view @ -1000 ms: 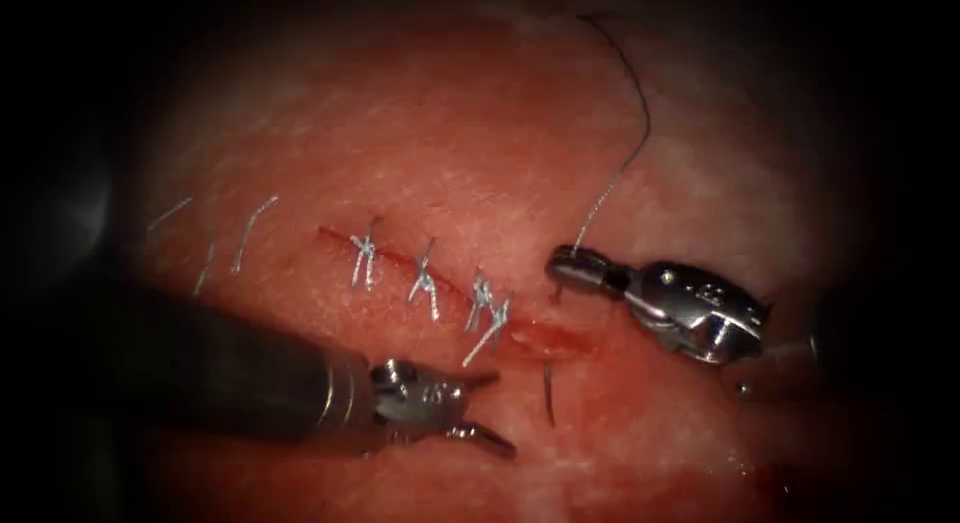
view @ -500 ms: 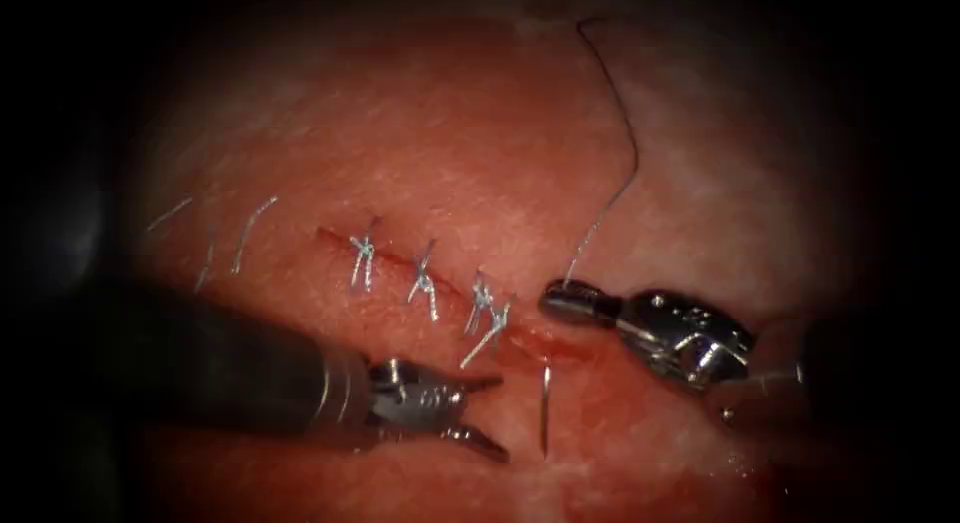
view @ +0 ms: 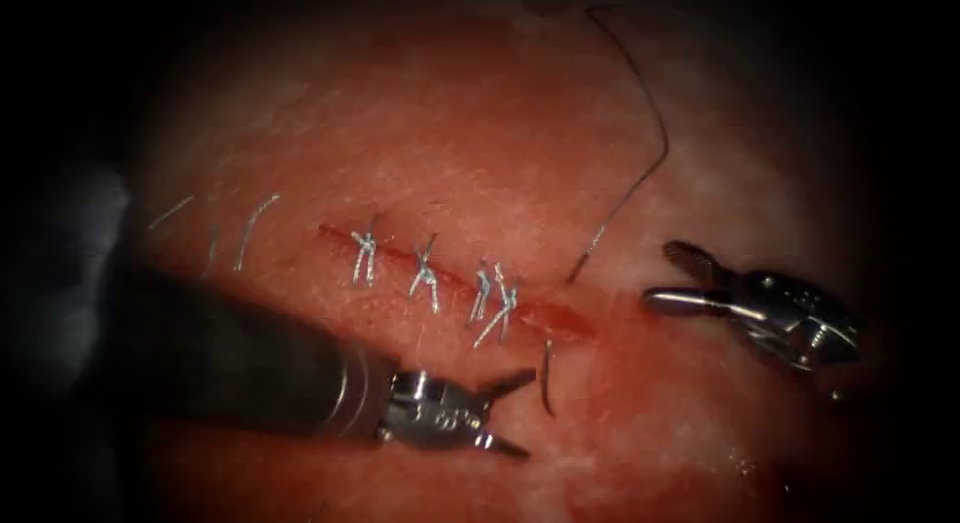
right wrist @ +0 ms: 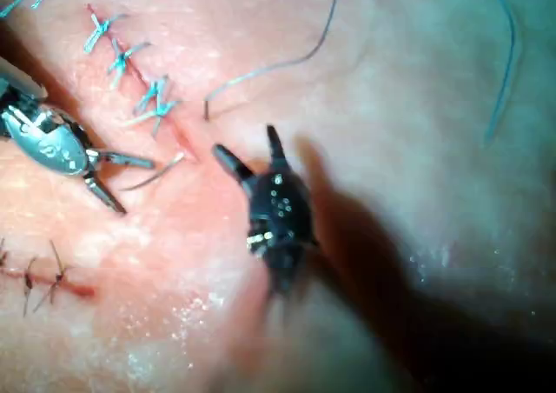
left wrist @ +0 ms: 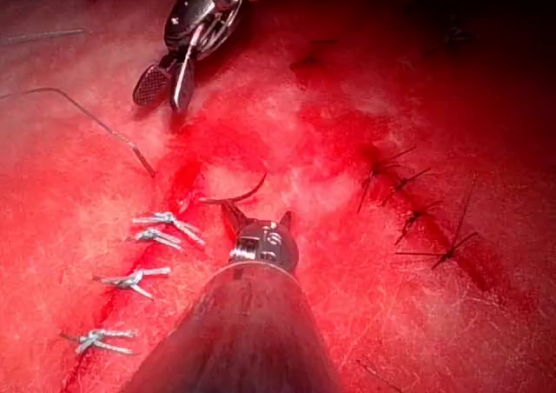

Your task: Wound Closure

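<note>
The tissue (view: 480, 133) bears a slanted cut (view: 545, 318) with four knotted stitches (view: 430, 273) along it; its right end gapes. The curved needle (view: 547, 378) sits in the tissue, and its pointed part stands out just below the gaping end. Its thread (view: 640, 178) leaves the tissue above the cut and runs up and away. My left tool (view: 520, 413) is open and holds nothing, its upper jaw close to the needle. My right tool (view: 668, 280) is open and empty to the right of the cut. From the wrists: needle (left wrist: 234, 197) (right wrist: 156, 174), left tool (left wrist: 259, 221), right tool (right wrist: 245, 143).
Loose cut ends of thread (view: 250, 228) lie at the far left of the tissue. A second, older row of dark stitches (left wrist: 417, 210) (right wrist: 35, 280) runs beside the left tool's shaft. Red fluid wets the tissue round the cut.
My right tool was shut at the needle's rear end by the thread; it has let go, opened and drawn back to the right. The left tool has edged right toward the needle.
</note>
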`<state>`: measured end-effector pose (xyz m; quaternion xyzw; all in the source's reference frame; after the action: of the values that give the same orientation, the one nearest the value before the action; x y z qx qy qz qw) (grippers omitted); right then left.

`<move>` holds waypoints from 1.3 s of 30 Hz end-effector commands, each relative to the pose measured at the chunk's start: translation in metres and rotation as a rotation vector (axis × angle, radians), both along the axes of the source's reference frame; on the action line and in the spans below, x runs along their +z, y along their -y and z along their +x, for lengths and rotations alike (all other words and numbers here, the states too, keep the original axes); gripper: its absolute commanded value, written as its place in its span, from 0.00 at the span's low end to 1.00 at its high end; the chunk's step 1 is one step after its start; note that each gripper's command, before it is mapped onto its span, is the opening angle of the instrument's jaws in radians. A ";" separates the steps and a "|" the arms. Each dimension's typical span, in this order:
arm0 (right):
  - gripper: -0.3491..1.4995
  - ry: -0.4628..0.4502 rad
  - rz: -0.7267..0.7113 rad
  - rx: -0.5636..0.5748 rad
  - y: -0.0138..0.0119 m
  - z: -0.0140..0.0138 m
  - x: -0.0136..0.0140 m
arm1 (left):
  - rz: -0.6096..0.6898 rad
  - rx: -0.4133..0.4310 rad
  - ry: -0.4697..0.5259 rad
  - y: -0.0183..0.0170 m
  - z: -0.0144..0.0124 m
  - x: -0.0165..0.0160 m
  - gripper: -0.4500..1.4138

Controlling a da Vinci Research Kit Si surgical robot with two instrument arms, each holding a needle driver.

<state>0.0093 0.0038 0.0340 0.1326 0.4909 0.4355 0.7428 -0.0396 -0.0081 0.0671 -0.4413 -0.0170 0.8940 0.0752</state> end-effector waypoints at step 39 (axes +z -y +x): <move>0.86 -0.046 0.029 -0.093 0.0033 0.0036 0.0007 | 0.635 -0.096 0.131 0.0033 -0.0025 -0.0071 0.00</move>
<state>0.0121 0.0018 0.0345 0.1717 0.4954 0.4033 0.7500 -0.0417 -0.0102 0.0596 -0.4540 -0.2779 0.8091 0.2491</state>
